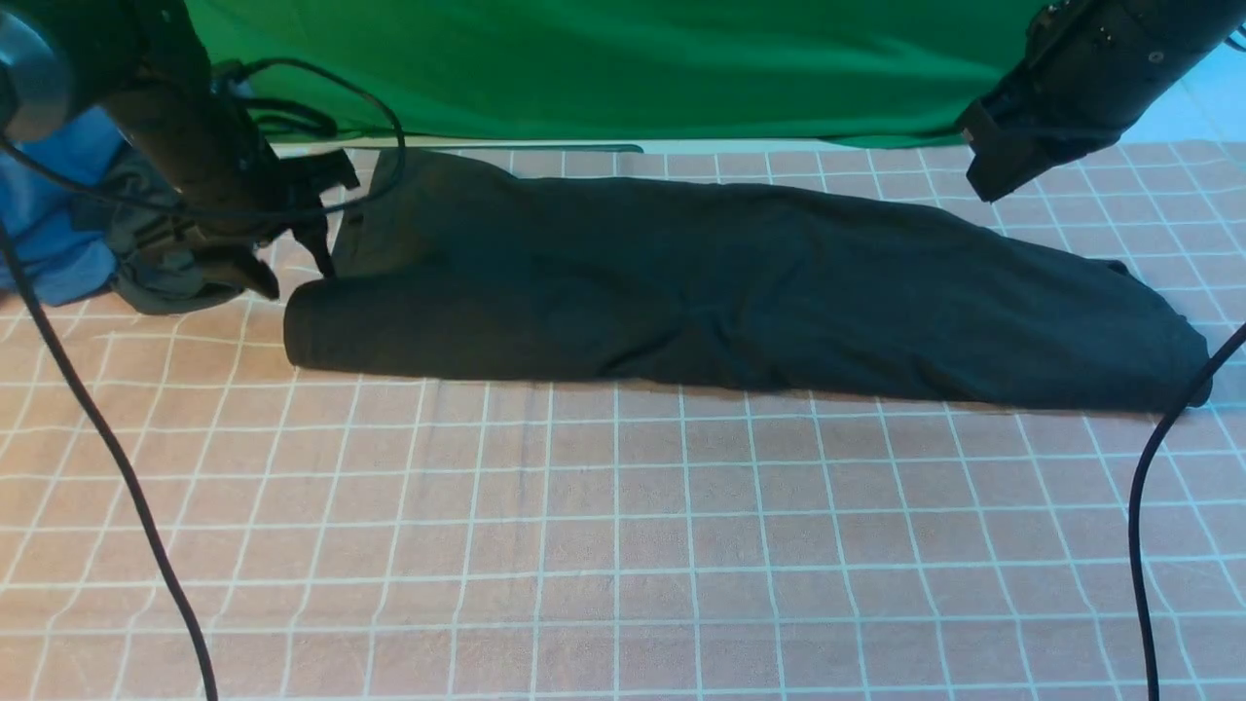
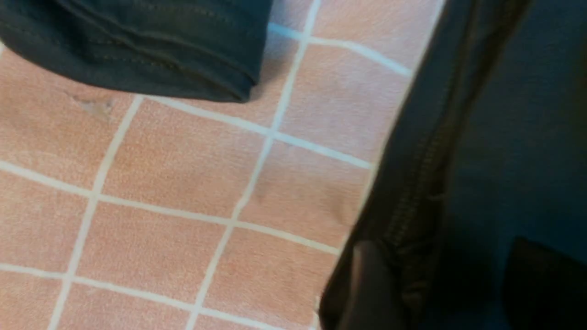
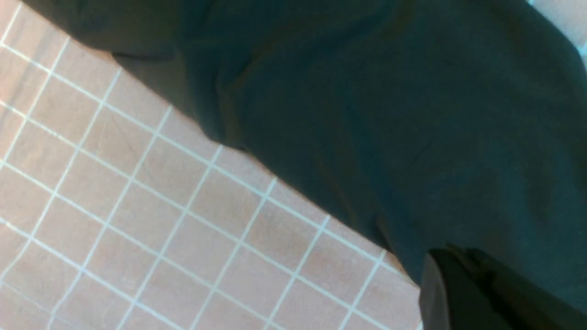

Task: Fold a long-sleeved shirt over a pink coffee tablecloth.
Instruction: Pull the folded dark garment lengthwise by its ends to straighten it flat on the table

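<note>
One long-sleeved shirt (image 1: 720, 282), black and folded into a long band, lies across the single pink coffee tablecloth (image 1: 623, 545), running from about 9 o'clock to 3 o'clock in the front view. Two arms are up. The left gripper (image 1: 297, 277) sits at 10 o'clock against the shirt's left end. Its fingers (image 2: 367, 288) stand well apart with the shirt's stitched edge lying between them, not pinched. The right gripper (image 1: 988, 175) hangs at 2 o'clock above the shirt's right part, closed tight and with nothing in it. Two other garments are bunched at 9 o'clock, one blue (image 1: 49, 224) and one dark grey (image 1: 156, 273). Two black cables (image 1: 107, 438) cross the foreground, one on each side. The white-gridded tablecloth covers the whole near surface, and one plain green cloth (image 1: 623, 68) spans the back at 12 o'clock.
</note>
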Available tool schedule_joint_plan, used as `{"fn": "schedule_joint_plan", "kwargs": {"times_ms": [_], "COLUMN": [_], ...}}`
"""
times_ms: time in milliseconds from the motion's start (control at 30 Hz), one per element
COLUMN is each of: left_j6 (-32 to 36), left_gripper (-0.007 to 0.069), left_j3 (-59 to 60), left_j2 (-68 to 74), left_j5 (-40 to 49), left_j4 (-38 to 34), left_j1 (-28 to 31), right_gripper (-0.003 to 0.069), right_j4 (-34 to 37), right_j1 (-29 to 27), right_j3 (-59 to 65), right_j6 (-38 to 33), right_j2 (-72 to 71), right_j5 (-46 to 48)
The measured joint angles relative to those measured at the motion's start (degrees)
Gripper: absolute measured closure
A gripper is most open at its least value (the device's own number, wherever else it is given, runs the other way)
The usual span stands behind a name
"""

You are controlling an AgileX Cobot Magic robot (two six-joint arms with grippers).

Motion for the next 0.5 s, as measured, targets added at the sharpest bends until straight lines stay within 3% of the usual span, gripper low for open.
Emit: {"fn": "schedule_joint_plan", "kwargs": {"times_ms": [67, 167, 233, 333, 367, 500], "left_j6": [0.0, 0.5, 1.5, 2.6, 3.4, 4.6], "left_gripper": [0.0125, 0.0112, 0.0174, 0.0339, 0.0476, 0.0595], "left_j3": [0.0, 0.0, 0.0, 0.0, 0.0, 0.0], "left_j2": [0.9, 1.7, 2.2, 2.4, 2.5, 1.5], "left_j5": [0.2, 1.6, 2.9, 4.6, 5.6, 7.3], "left_j4": [-0.5, -2.8, -4.4, -5.2, -5.3, -5.4], "left_j1": [0.0, 0.0, 0.0, 0.0, 0.0, 0.0], "right_gripper": [0.0619, 0.0619, 0.0619, 0.0619, 0.0619, 0.0619], "right_j4": [0.1, 0.1, 0.1, 0.1, 0.1, 0.1], "right_j1": [0.0, 0.0, 0.0, 0.0, 0.0, 0.0], "right_j3": [0.0, 0.0, 0.0, 0.0, 0.0, 0.0], "right_j6": [0.0, 0.0, 0.0, 0.0, 0.0, -0.1], "right_j2": [0.0, 0.0, 0.0, 0.0, 0.0, 0.0], "right_j5": [-0.2, -0.5, -0.8, -0.9, -0.9, -1.0]}}
